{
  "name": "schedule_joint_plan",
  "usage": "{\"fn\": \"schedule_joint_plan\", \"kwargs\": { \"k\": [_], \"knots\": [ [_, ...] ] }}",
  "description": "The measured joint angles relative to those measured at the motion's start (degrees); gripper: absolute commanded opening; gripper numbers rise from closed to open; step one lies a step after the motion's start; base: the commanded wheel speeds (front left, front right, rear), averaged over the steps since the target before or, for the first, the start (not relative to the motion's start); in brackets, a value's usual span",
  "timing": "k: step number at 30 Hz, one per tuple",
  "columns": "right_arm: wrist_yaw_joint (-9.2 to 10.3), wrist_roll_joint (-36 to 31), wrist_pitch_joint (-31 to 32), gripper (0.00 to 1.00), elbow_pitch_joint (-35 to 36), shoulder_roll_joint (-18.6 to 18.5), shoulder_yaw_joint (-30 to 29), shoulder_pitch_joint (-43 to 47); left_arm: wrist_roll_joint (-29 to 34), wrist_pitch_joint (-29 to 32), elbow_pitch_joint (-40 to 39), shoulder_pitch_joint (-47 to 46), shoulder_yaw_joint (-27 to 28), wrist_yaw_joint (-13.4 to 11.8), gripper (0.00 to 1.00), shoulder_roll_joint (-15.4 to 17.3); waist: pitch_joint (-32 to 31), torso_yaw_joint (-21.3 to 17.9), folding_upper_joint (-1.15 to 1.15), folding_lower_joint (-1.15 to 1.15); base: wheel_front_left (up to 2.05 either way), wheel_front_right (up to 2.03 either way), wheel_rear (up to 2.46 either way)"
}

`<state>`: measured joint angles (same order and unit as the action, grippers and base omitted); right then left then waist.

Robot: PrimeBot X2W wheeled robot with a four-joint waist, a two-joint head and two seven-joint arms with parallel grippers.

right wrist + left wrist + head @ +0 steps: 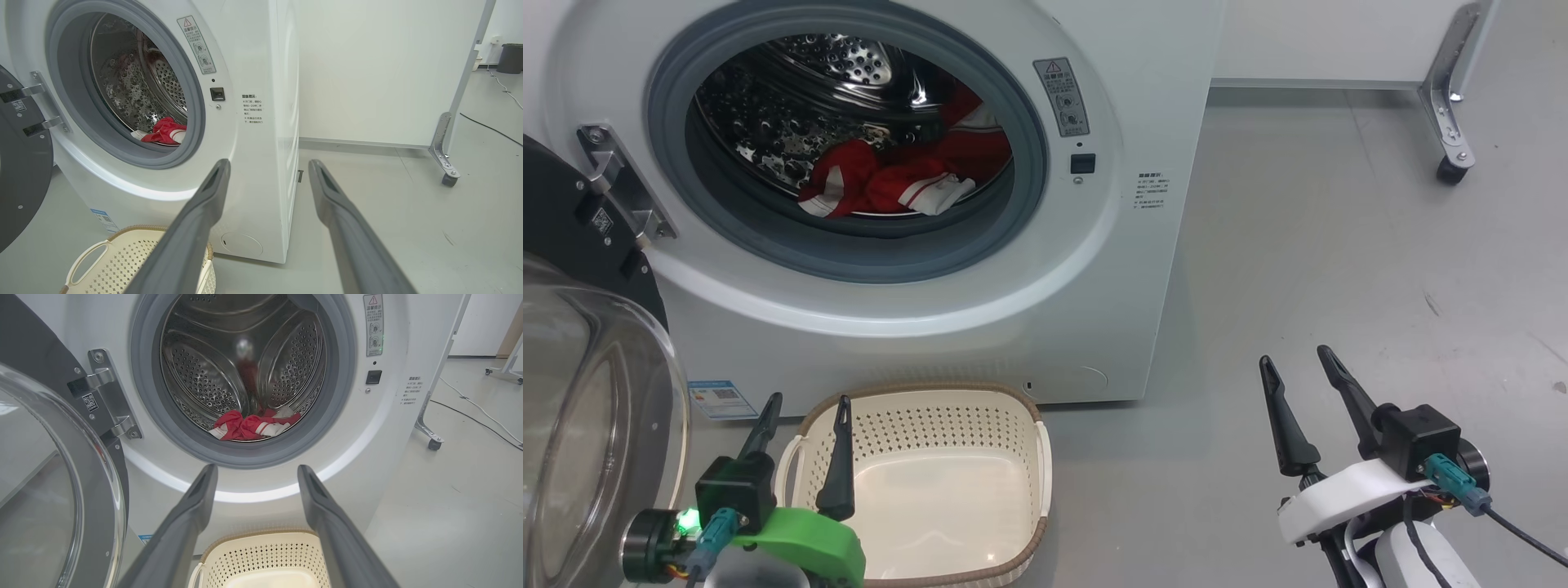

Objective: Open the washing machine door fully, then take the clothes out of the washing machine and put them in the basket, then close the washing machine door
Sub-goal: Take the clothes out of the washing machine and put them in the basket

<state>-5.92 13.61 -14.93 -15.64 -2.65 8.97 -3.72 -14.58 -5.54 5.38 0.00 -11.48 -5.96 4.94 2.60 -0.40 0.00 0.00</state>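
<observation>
Standing open at the left, the door (556, 220) hangs on its metal hinge (617, 175), and its clear glass bowl bulges out toward the robot at the left edge of the head view. The washer (1094, 310) shows its round opening with the grey seal (1029, 163) around it. The clothes (890, 181) lie in the steel drum (849, 57), at the bottom, close behind the seal and a little to the right of the middle; they are red with white stripes and panels, in one loose heap. No gripper touches them.

The basket (931, 420) sits on the grey floor (1339, 245), just in front of the washer and under the opening. A small blue label (721, 400) is on the washer front, to the left of the basket.

The left gripper (809, 398) is low at the left, over the near left corner of the basket, between the door and the basket. Its two fingers are spread apart and grasp nothing; in the left wrist view they point at the washer front under the opening. The right gripper (1294, 354) is over the bare floor to the right of the washer, well apart from the basket. Its fingers are spread too, with nothing between them. In the right wrist view they point at the right front corner of the washer. A metal leg with a wheel (1450, 167) stands on the floor at the far right.
</observation>
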Motion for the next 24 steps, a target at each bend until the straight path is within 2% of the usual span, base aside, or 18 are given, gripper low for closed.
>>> {"fn": "schedule_joint_plan", "kwargs": {
  "k": [24],
  "knots": [
    [0.0, 0.1, 0.0, 1.0, 0.2, 0.0, 0.3, 0.1, 0.0, 0.9, -0.4, 0.3, 0.0, -0.3, 1.0, -0.3, 0.7, -0.1, 0.0, 0.0, 0.01, -0.01, 0.0]
  ]
}}
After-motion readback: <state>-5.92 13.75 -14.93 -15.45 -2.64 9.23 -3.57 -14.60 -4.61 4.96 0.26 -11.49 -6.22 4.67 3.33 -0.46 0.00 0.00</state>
